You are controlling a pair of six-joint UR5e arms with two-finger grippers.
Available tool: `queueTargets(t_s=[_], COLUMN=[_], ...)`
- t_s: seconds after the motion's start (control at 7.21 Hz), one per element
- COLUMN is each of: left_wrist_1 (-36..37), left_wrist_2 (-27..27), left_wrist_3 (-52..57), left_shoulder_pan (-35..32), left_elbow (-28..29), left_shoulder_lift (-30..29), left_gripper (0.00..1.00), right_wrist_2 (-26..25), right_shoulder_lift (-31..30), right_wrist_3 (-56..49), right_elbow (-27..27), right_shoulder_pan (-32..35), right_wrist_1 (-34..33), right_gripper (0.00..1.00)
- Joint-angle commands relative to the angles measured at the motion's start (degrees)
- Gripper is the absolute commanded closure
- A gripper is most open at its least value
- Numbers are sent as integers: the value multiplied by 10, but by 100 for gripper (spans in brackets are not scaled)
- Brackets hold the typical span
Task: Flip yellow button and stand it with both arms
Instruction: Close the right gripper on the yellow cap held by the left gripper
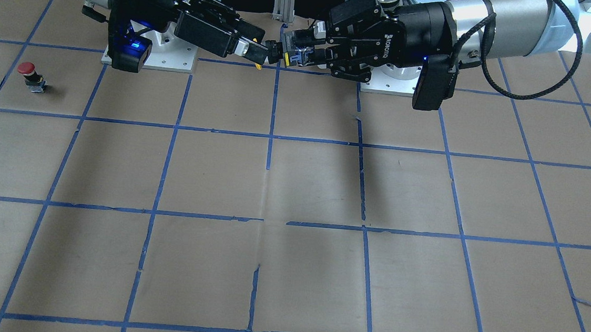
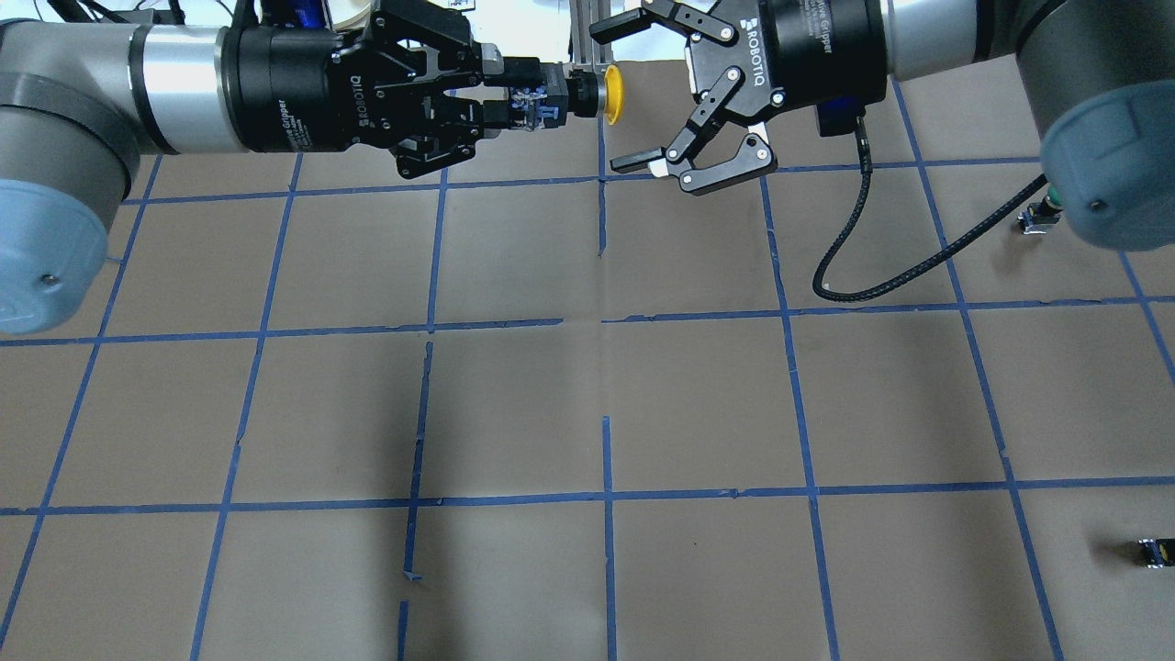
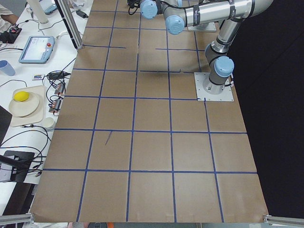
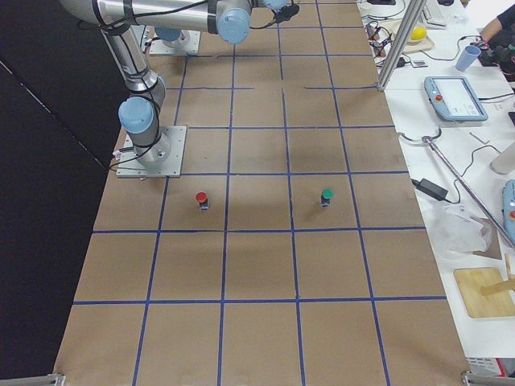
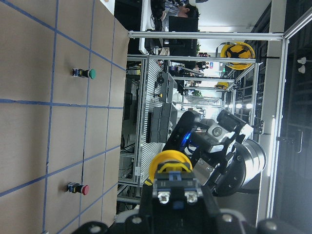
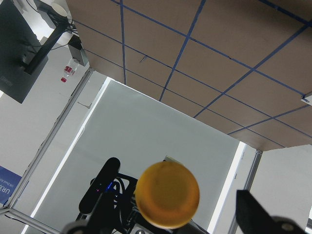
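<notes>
While the left arm (image 2: 174, 87) comes in from the left edge of the overhead view, the left claw (image 2: 528, 99) is pressed together on the black-and-grey body of the yellow button (image 2: 580, 94) and pinches it. The button is in the air above the desk (image 2: 698, 404). It lies horizontal, and its round yellow cap points to the right, away from the left claw.

Just at the cap is the right claw (image 2: 629, 92), which is spread wide. In this view 1 finger is above the cap and 1 is below it, and neither touches it. The right wrist view shows the cap in the middle and 1 fingertip (image 6: 256, 212) apart from it at the lower right.

Further right is the right arm (image 2: 955, 37), with a black cable (image 2: 881, 266) hanging from it in a loop. Near the right edge a green button (image 2: 1042, 218) stands on the desk, partly hidden behind the arm's blue joint cap. A small black part (image 2: 1152, 551) lies lower, well apart from it. The right side view shows also a red button (image 4: 201, 198) standing on the desk.
</notes>
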Motion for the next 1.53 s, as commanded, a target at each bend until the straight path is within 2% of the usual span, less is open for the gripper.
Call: queueTargets(t_s=[0.0, 0.14, 0.69, 0.83, 0.97, 1.39], left_wrist_1=[2, 6, 8, 8, 8, 10], left_wrist_2=[-1, -1, -1, -1, -1, -1], left_wrist_3=[0, 0, -1, -1, -1, -1], left_shoulder_pan=[-1, 0, -1, -1, -1, -1], left_elbow=[-4, -4, -4, -4, -4, -4], left_shoulder_lift=[0, 0, -1, -1, -2, -4], left_gripper=[100, 100, 100, 100, 100, 100], right_wrist_2=[0, 0, -8, -3, -1, -1], right_shoulder_lift=[0, 0, -3, -3, -3, -3], right_wrist_3=[9, 9, 10, 18, 18, 18], right_elbow=[0, 5, 7, 6, 6, 6], right_shoulder_pan=[-1, -1, -1, -1, -1, -3], right_wrist_1=[0, 0, 2, 2, 1, 1], right_gripper=[42, 45, 43, 63, 77, 79])
